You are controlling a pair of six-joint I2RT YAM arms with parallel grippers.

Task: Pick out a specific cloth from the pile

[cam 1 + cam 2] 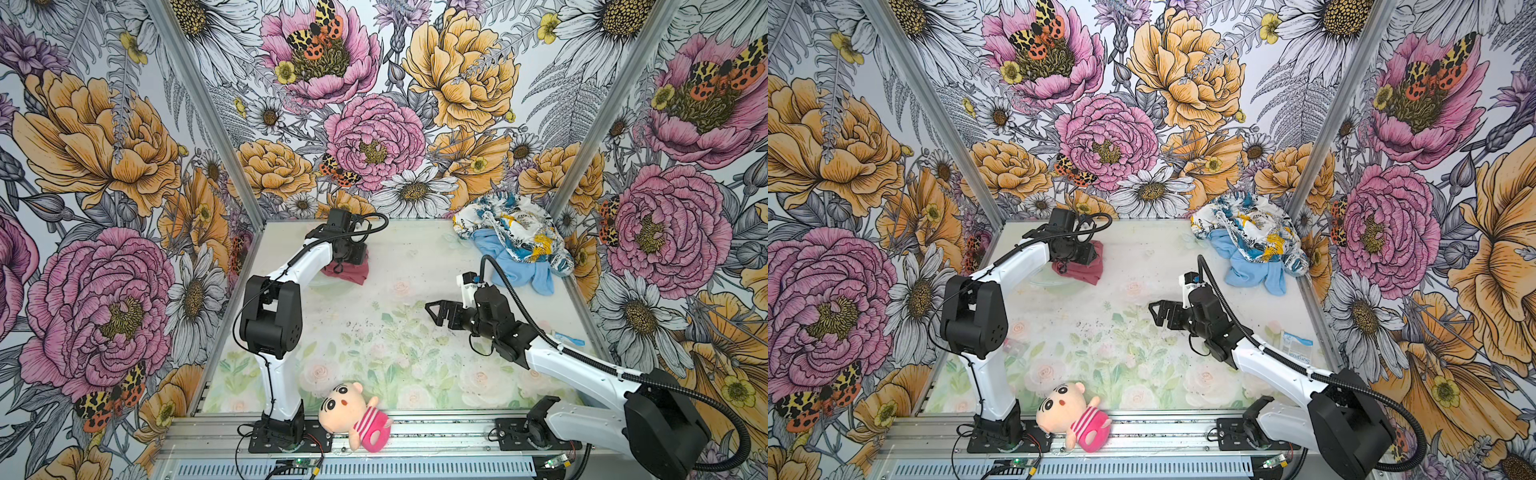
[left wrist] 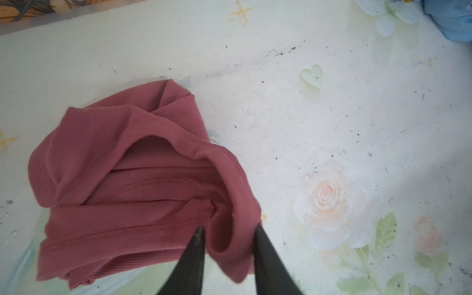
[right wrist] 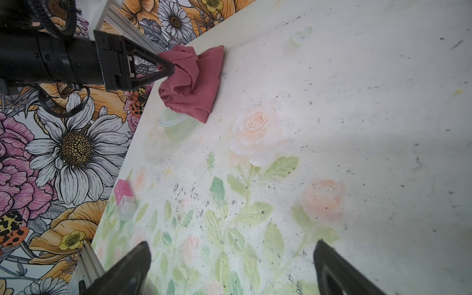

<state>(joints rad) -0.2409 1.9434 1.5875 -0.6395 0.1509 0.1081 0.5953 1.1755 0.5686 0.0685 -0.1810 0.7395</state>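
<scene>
The rose-pink cloth lies crumpled on the table at the back left, apart from the pile of printed white and light blue fabric in the back right corner. My left gripper points down at the cloth. Its jaws stand parted, with a loose fold of the cloth between the fingers. From the right wrist view, the left gripper touches the top of the cloth. My right gripper hovers wide open over the table's middle, holding nothing.
A plush doll in a pink striped shirt lies on the front rail. A small pink and clear cube sits near the left edge. A blue and white packet lies by the right wall. Flowered walls enclose three sides.
</scene>
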